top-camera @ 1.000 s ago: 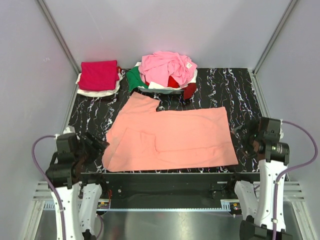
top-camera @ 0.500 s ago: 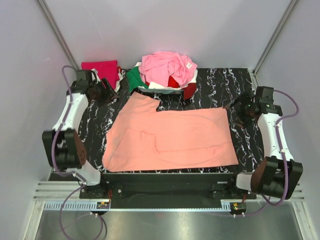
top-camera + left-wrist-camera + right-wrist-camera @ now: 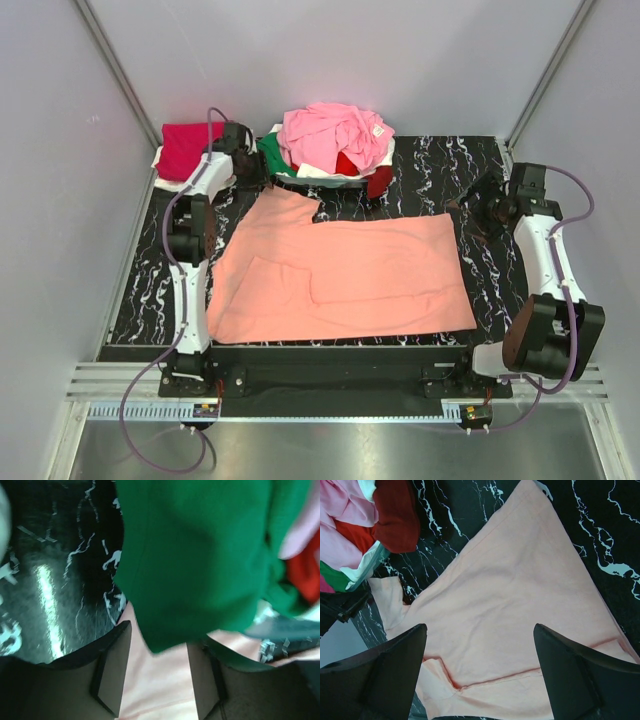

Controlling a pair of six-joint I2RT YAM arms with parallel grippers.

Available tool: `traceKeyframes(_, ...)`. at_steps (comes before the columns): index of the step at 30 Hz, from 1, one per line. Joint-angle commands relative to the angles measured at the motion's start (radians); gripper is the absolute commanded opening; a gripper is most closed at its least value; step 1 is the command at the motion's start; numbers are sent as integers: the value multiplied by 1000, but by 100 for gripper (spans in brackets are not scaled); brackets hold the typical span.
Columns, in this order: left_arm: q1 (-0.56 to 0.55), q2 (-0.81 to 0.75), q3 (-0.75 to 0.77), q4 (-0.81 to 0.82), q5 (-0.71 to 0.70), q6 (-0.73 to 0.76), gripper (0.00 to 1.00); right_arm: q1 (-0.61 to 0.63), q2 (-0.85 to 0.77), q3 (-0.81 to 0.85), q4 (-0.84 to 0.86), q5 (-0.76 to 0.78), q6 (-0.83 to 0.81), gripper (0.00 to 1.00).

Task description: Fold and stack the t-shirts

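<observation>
The salmon-orange t-shirt [image 3: 340, 275] lies flat on the mat with its near side folded over, one sleeve pointing to the back left. My left gripper [image 3: 254, 174] is open at that back-left corner, beside the green t-shirt [image 3: 270, 156]. In the left wrist view [image 3: 157, 675] salmon cloth [image 3: 160, 685] shows between the fingers, with the green t-shirt [image 3: 200, 555] just ahead. My right gripper [image 3: 478, 206] is wide open and empty by the shirt's back-right corner. The right wrist view [image 3: 480, 672] looks down on the salmon shirt [image 3: 520, 590].
A heap of light pink [image 3: 330, 135], red [image 3: 348, 163] and dark red [image 3: 380, 182] shirts sits at the back middle. A folded crimson shirt [image 3: 190, 150] lies on a white one at the back left. The black marble mat [image 3: 480, 165] shows around the shirt.
Both arms have reached from the near edge to the back of the mat. The left gripper went past the crimson shirt to the green one. The salmon shirt has not moved.
</observation>
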Motion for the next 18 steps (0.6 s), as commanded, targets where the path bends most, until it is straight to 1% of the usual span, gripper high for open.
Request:
traceKeyframes(1,-29,32,108,-30,-133,50,55,7,7,18,49,-25,-16,95)
traceKeyframes(2,-34,43,121,-31,-156,51,56,7,9,18,52,-27,-14,95)
traceKeyframes(3,-37,60,138,-33,-179,50,60,7,10,15,56,-30,-13,95)
traceKeyframes(5,-44,80,161,-56,-215,48,61,7,6,9,61,-30,-10,95)
traceKeyframes(6,-52,98,184,-63,-268,53,64,7,4,4,65,-31,-10,95)
traceKeyframes(12,-81,173,228,-117,-308,83,65,7,4,-13,76,-34,-10,95)
traceKeyframes(14,-107,190,244,-146,-318,95,65,7,10,-14,79,-37,-5,95)
traceKeyframes(18,-138,195,221,-151,-307,86,64,7,24,-16,88,-38,-3,95)
